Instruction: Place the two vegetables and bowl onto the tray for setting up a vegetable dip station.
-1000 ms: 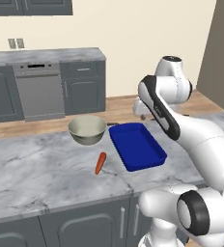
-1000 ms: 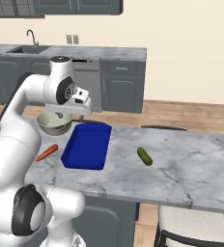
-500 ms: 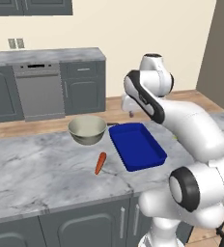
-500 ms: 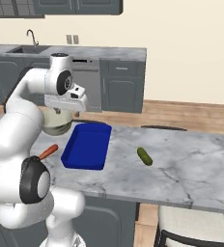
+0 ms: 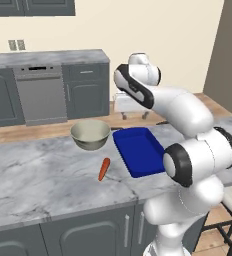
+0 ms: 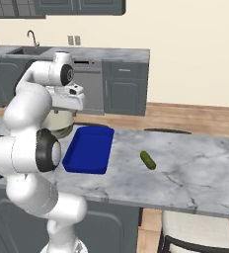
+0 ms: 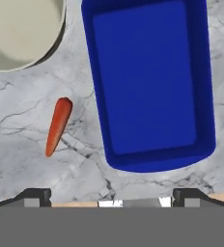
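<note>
claw (image 7: 112, 195) spread wide and grasping nothing, its two dark fingertips (image 7: 34, 195) set far apart at the lower edge of the hand view, looking straight down on the grey marbled counter (image 7: 17, 144). hung high above the counter in the base views, claw itself in view below the white wrist there. directly beneath and just ahead of the claw in the hand view: deep-blue tray (image 7: 150, 87), flat on the counter, long side running away from the claw, low raised edges, bare blue floor. nearer corner of the tray rounded and close to the counter edge. to the left of the tray in that view, apart from it with a strip of marble between: small orange carrot (image 7: 58, 125), lying flat, thin tip pointing back toward the claw, thick end pointing away. farther off and to the left, past the carrot: round metal bowl (image 7: 22, 29), pale beige-green inside, upright, just beside the tray's far corner but not touching it, cut by the picture edge. same layout in the left base view: bowl (image 5: 90, 135), carrot (image 5: 104, 169), tray (image 5: 140, 150) in a loose cluster. farthest from the claw, on the tray's other side and well apart from it in the right base view: small dark green cucumber (image 6: 147, 159), lying flat on open counter.
</note>
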{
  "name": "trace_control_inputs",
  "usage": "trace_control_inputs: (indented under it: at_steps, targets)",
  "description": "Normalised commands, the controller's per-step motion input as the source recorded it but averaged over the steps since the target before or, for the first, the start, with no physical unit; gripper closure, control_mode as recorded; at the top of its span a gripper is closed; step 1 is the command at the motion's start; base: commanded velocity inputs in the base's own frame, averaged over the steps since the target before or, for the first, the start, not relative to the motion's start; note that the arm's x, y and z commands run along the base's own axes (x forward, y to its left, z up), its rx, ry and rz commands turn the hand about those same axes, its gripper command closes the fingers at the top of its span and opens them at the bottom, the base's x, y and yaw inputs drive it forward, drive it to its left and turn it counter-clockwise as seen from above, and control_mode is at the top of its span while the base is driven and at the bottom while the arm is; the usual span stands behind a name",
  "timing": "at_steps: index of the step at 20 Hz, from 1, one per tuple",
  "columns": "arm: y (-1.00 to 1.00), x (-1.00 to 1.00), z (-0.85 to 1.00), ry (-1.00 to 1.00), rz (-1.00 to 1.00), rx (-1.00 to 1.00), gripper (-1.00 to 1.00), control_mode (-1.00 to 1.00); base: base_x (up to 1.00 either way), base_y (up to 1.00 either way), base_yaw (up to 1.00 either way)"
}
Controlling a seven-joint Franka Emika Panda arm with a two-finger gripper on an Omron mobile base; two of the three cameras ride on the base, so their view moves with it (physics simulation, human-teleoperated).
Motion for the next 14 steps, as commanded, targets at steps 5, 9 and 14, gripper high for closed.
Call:
trace_control_inputs:
  at_steps: [5,9,14]
  targets:
    - [0.22,0.28,-0.25,0.14,0.0,-0.01,-1.0,-1.0,0.0,0.0,0.0]
    - [0.19,0.26,-0.32,0.17,0.0,-0.03,-1.0,-1.0,0.0,0.0,0.0]
    - [0.22,0.31,-0.25,0.15,-0.01,0.0,-1.0,-1.0,0.0,0.0,0.0]
